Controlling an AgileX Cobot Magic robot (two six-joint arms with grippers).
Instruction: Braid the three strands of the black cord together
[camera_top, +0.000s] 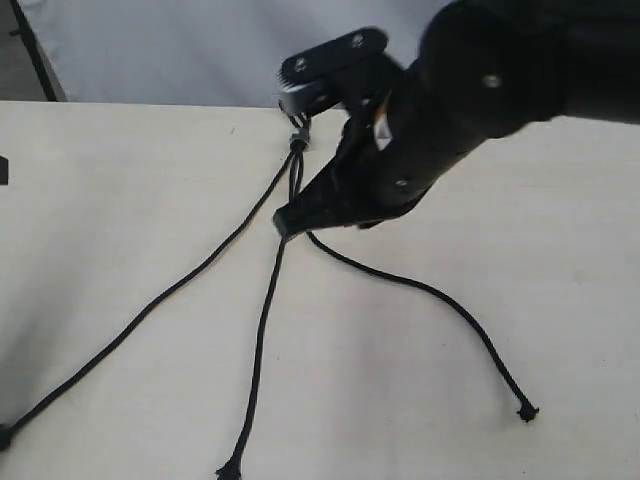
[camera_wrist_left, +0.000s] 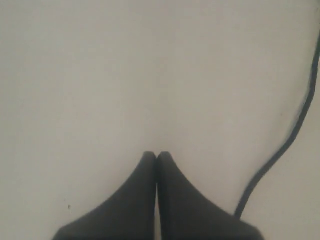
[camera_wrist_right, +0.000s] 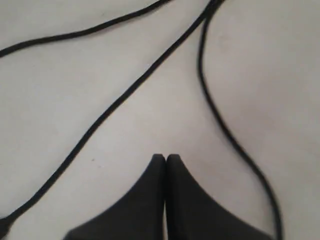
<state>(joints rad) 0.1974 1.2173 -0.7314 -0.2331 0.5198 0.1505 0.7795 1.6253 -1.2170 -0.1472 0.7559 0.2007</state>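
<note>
A thin, matte black cord (camera_top: 297, 160) lies on the pale tabletop (camera_top: 120, 200), its joined end, wrapped by a grey band (camera_top: 298, 135), at 12 o'clock at the far edge. From there the three strands (camera_top: 262, 330) fan toward the near side. One runs between 7 and 8 o'clock and out of frame, one just past 6 o'clock, and one curves between 4 and 5 o'clock. The last two finish in small knots (camera_top: 526, 411). The right fingers (camera_top: 290, 218), clenched on nothing, hang just 6 o'clock of the band where the strands part. The left fingers (camera_wrist_left: 150, 162), also clenched and empty, hover over bare tabletop beside one strand. Wide bare tabletop lies between the strands and to either side.
</note>
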